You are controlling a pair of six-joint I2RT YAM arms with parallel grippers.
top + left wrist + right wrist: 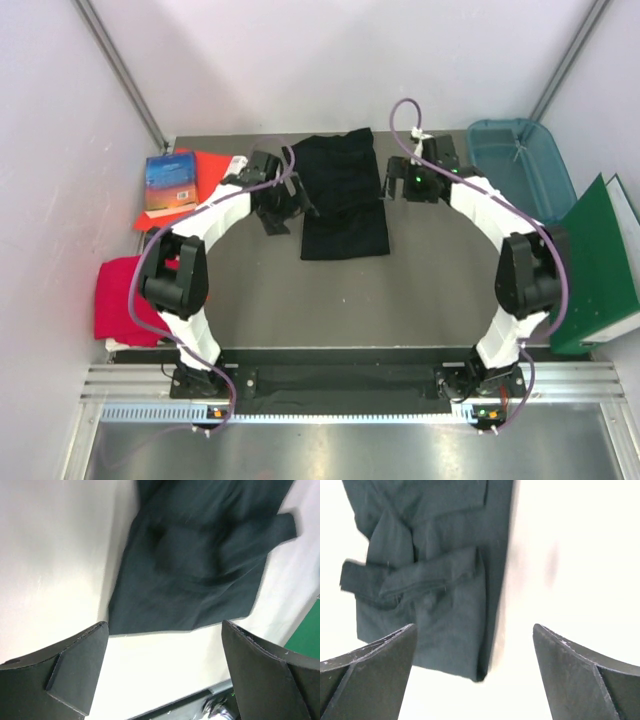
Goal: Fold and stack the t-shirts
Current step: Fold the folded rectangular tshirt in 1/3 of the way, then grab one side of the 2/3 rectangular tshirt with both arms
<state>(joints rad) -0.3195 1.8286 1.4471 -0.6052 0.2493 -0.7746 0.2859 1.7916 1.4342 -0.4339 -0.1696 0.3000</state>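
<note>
— Where is the spread t-shirt (343,197)?

— On the bench (420,300), midway across and toward the far edge.

— What flanks it?

— The left pincer (288,212) is just beside its left edge and the right pincer (392,181) just beside its right edge.

— Further left of the shirt?

— Beyond the left pincer, a book (169,182) lies on a sheet (212,170). The folded t-shirt (122,300) lies left of the shirt too, but nearer the arm bases, well apart from it, at the bench's left edge.

— And to its right?

— A bin (520,165) sits beyond the right pincer. A binder (598,265) is right of the shirt and nearer the bases, at the bench's right edge.
</note>
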